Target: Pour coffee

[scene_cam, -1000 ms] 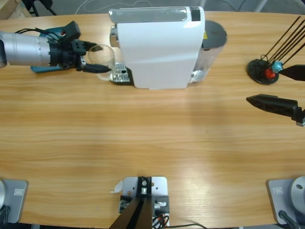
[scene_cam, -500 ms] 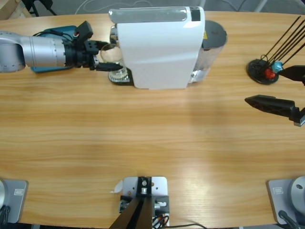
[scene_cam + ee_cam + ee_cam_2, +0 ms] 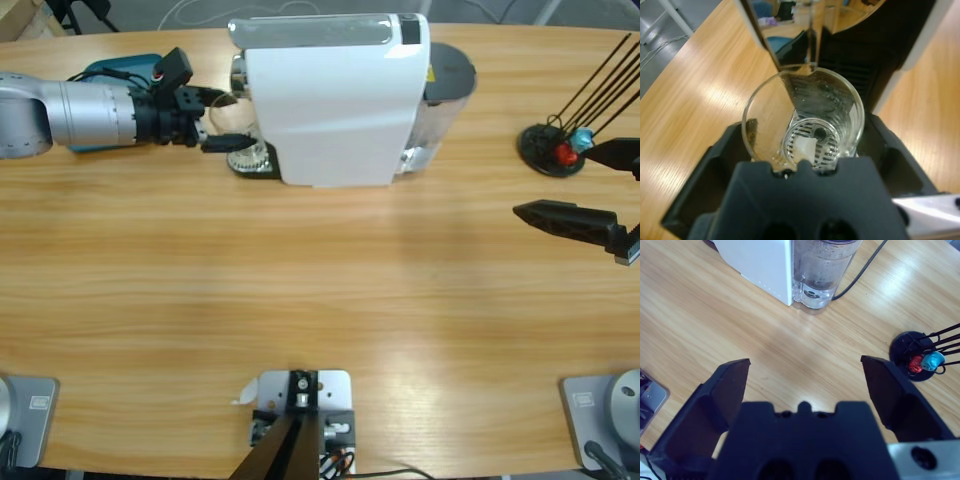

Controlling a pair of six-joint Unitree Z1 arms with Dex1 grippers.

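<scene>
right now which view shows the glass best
The left wrist view: it looks straight down into the clear glass, standing between the left tool's open fingers, over the drip grate. The high view shows only a faint rim beside the coffee machine. The right wrist view misses it.

The left gripper (image 3: pixel 228 120) has carried the clear glass (image 3: pixel 237 125) to the right, closer in to the white coffee machine (image 3: pixel 335 100). The glass now sits over the metal drip tray (image 3: pixel 810 142) at the machine's front, where a second ago it stood just left of it. The left arm (image 3: pixel 75 112) has moved a bit farther to the right on the table too.
</scene>
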